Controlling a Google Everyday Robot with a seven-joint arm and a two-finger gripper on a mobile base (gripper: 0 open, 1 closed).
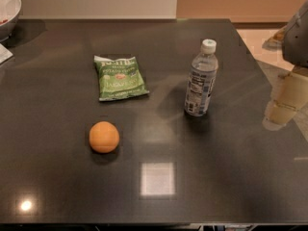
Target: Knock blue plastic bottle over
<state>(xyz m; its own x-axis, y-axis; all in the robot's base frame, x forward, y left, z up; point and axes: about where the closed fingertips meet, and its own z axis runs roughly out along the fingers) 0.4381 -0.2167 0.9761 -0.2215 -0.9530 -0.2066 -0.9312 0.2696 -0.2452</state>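
dark glossy table (231,177), upright blue plastic bottle (199,81), gripper (284,102) at its right edge, state unclear

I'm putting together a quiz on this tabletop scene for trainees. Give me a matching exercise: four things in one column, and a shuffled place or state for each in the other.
1. blue plastic bottle
2. chip bag
3. orange ball
4. gripper

A. green, lying flat
B. at the far right of the view
C. standing upright
D. round, nearest the camera

Pairs: 1-C, 2-A, 3-D, 4-B
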